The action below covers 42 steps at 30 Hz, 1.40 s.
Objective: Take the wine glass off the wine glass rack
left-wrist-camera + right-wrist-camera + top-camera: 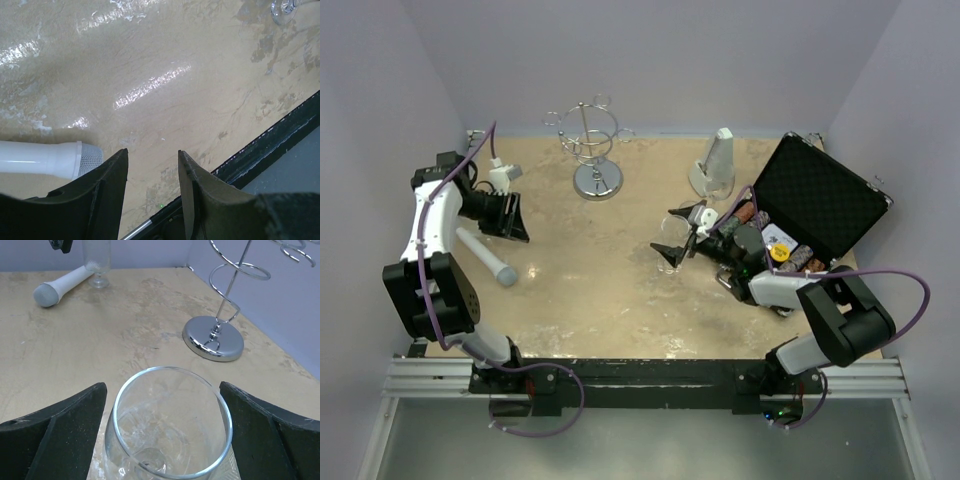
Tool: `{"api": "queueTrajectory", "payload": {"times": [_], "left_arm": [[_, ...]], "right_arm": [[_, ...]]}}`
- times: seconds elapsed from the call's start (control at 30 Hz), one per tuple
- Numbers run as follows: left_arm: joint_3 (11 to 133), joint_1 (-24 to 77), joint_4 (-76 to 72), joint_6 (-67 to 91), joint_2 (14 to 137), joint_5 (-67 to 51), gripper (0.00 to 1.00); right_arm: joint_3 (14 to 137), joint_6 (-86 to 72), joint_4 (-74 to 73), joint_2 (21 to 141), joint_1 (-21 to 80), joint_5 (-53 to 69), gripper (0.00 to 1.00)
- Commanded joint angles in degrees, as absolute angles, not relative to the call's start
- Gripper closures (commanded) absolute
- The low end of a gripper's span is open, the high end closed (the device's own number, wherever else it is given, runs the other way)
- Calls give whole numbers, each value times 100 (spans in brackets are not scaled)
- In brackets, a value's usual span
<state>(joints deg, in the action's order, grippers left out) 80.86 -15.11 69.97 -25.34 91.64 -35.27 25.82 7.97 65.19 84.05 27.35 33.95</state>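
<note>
While stretched low, right pincer (162,390) straddles wine glass (170,450).

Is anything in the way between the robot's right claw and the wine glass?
No, nothing visible. The wine glass already sits right between the right gripper, with one of its open fingers on either side. The wine glass rack stands apart, farther back.

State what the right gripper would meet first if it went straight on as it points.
The wine glass, standing between the open right gripper's jaws; past it, probably bare table, the wine glass rack lying to the right.
</note>
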Motion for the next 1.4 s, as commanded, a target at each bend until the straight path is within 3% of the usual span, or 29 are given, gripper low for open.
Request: {"api": "queueTrajectory", "payload": {"times": [0.0, 0.53, 0.77, 1.07, 1.37], "left_arm": [[8165, -1441, 6979, -2646, 9246, -3586, 51], [8060, -1441, 6364, -2452, 9387, -4122, 51], [7831, -1468, 5784, -2277, 9343, -4403, 51], [7453, -1512, 4660, -1583, 9018, -4772, 51], [7313, -1723, 2937, -712, 8623, -4325, 48]], "right_arm": [[2882, 835, 6698, 8358, 2725, 3366, 1], [3901, 659, 5231, 7814, 2725, 3445, 1], [4701, 317, 4291, 7910, 2725, 2831, 1], [6379, -798, 2147, 8445, 2725, 49, 1], [7145, -827, 1890, 8595, 2725, -1687, 1]]}}
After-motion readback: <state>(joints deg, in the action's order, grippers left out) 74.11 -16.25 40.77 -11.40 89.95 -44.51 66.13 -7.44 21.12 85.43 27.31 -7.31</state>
